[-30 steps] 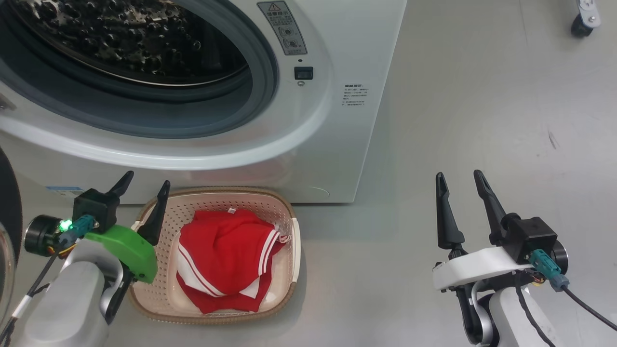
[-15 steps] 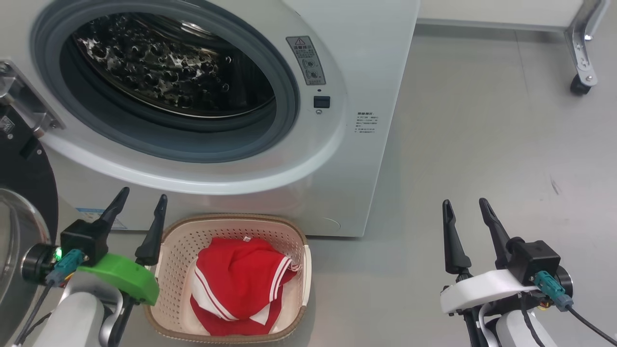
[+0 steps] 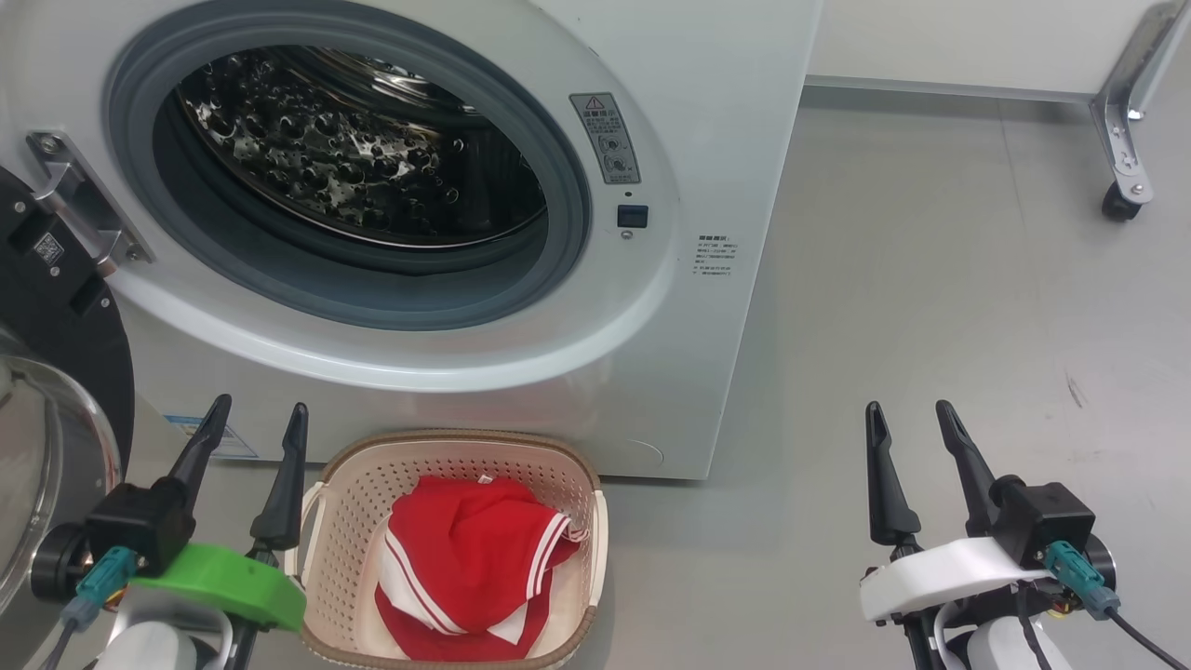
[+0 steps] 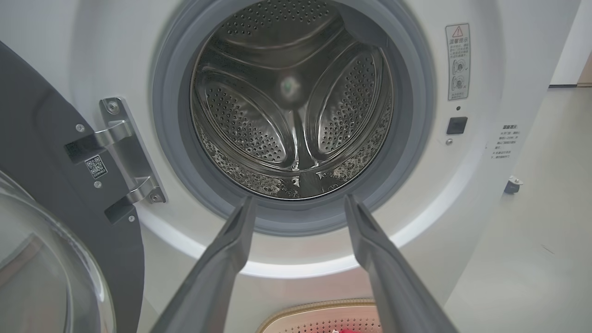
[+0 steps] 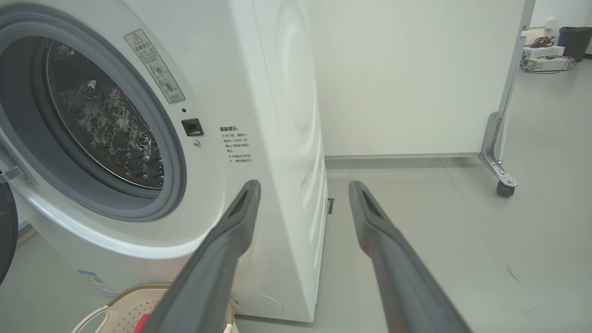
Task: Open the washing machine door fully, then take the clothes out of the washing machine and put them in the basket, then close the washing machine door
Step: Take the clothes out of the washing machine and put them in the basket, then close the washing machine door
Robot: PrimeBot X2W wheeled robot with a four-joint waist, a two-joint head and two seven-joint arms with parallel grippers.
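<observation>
Both grippers are up and both are released. The left gripper [image 3: 261,404] has its two fingers spread wide with nothing between them. Just to its right sits the basket [image 3: 596,521], on the floor against the foot of the washer [image 3: 726,140]. The clothes [image 3: 470,549] lie heaped in it, red with white stripes.

Straight ahead of the left gripper is the round grey mouth of the washer, and from its wrist the steel drum [image 4: 291,106] shines beyond the fingertips. The door [image 3: 56,307] stands swung out to that gripper's left, hanging on its metal hinge [image 4: 120,152], black rim and glass bowl turned outward.

The right gripper [image 3: 908,407] is well to the right of the basket, fingers parted and holding nothing, above the grey floor [image 3: 930,279]. The washer's front corner is ahead and to its left, and a caster wheel [image 3: 1119,201] stands far ahead to its right.
</observation>
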